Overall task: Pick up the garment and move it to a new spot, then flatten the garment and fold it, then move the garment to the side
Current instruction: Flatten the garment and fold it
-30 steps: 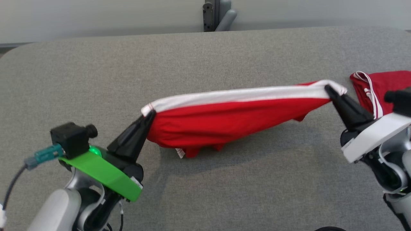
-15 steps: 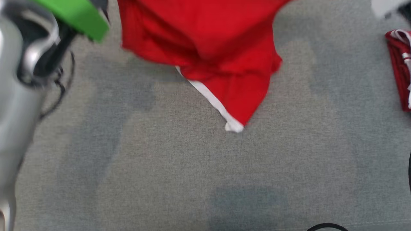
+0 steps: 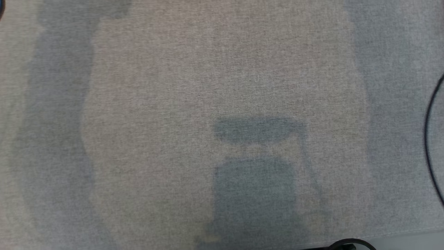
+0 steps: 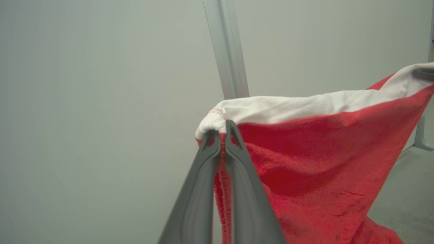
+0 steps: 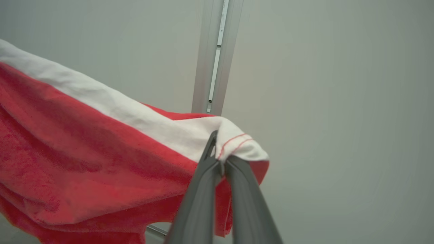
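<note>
Red garment (image 4: 322,162) has lifted off the worktop (image 3: 173,69); left hand (image 4: 222,132) and right hand (image 5: 220,159) each pinch its white band (image 5: 135,118), so the move's underway.

Long, tapering, matte dark-grey jaws

The grey fabric tabletop (image 3: 222,69) carried soft shadows, the darkest near its lower middle. A black cable (image 3: 426,139) curved over the tabletop's right edge. An aluminium upright (image 4: 227,51) ran up a pale wall (image 4: 84,101).
</note>
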Controlling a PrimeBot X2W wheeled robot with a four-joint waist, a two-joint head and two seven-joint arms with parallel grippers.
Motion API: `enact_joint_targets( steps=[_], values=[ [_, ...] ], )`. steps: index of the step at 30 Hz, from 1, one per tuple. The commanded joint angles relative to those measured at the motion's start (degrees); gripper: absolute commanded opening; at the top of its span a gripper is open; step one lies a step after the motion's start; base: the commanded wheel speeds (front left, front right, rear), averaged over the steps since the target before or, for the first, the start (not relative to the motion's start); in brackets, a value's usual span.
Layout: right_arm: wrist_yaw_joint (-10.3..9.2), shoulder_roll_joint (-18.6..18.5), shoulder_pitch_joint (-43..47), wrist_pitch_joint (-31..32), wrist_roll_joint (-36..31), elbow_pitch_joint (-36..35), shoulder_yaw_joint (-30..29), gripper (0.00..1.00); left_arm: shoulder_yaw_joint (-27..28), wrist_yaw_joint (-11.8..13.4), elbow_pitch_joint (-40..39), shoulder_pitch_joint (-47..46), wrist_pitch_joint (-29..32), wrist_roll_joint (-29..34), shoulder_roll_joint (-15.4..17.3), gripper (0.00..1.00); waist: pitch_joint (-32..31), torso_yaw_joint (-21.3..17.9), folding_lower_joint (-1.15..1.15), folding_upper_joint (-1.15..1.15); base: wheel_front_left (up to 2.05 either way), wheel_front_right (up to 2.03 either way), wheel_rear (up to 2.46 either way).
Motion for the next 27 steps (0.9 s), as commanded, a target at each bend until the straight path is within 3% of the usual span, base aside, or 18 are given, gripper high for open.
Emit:
enact_joint_targets(
  steps=[1,7,14,18,22,27],
  values=[
    [-0.08,0.6,0.9,-1.5,0.8,1.4,1.1,0.00,-1.0,0.1,0.5,1.2,-0.4,-0.5,0.6,0.00,2.2,-2.3,-0.02,0.00,0.00,0.00,0.00],
    [-0.07,1.4,11.8,-8.6,4.8,2.2,8.9,0.00,-3.2,0.1,-8.2,13.2,-0.5,-2.8,3.8,0.00,2.4,-3.6,-0.02,0.00,0.00,0.00,0.00],
    [-0.07,-4.7,33.8,-10.2,10.6,-9.5,10.1,0.00,1.2,0.1,-24.3,35.0,-0.5,-2.8,9.0,0.00,0.6,-3.2,-0.02,0.00,0.00,0.00,0.00],
    [-0.07,-7.1,47.3,-10.2,11.1,-15.7,6.5,0.00,5.5,0.8,-30.8,49.4,-0.5,-1.8,8.6,0.00,-4.2,-2.7,-0.02,0.00,0.00,0.00,0.00],
    [-0.08,-7.4,58.0,-10.2,11.5,-19.4,3.2,0.00,5.8,2.0,-34.9,62.6,-0.5,0.9,7.9,0.00,-9.0,-2.5,-0.02,0.00,0.00,0.00,0.00],
    [-0.08,-8.7,67.2,-9.4,10.1,-20.8,1.6,0.00,6.1,3.5,-37.1,75.8,-0.5,2.7,4.6,0.00,-14.1,-1.8,-0.02,0.00,0.00,0.00,0.00]
  ],
)
